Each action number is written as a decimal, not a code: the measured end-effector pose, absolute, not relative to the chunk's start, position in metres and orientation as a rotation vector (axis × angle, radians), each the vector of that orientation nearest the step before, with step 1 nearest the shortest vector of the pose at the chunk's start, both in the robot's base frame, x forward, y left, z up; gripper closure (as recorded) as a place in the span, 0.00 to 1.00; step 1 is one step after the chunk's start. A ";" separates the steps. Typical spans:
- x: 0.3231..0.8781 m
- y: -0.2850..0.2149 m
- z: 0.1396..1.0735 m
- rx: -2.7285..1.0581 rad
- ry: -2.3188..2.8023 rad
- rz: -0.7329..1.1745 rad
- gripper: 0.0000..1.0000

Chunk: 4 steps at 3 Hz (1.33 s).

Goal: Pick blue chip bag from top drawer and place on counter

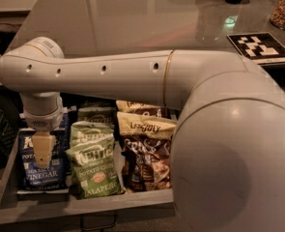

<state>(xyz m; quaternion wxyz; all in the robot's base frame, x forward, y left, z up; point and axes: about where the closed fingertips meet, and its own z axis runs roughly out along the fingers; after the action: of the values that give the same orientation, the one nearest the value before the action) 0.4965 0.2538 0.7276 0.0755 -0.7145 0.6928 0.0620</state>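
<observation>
White robot arm filled most of the view, reaching from lower right across to upper left, with its wrist bent down into the open top drawer. Grey glossy counter ran behind and above the drawer, reflections on its top.

Drawer held chip bags in rows. Blue chip bag stood upright at the left end, label facing front, reading "vinegar". It was inside the drawer, not on the counter. Green jalapeno bag stood just beside it to the right, touching or nearly so. Dark brown bag was right of the green one, partly under the arm's bulk. A tan bag sat behind the brown one, and another green bag sat behind the jalapeno bag, half hidden by the arm.

Claw pointed straight down over the upper middle of the blue chip bag, tan tip in front of the label. Contact with the bag unclear. Claw's wide or narrow state could not be told from this angle.

Black-and-white checkered marker lay on the counter at right. A jar stood at the far right edge, cut off.
</observation>
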 end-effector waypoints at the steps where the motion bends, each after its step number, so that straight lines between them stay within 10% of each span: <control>1: 0.505 0.251 0.714 -2.141 2.122 0.188 0.10; 4: 0.500 0.245 0.680 -2.153 2.220 0.242 0.10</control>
<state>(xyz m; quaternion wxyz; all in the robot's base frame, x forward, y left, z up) 0.5004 0.2449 0.6802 0.0199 -0.6940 0.7154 0.0781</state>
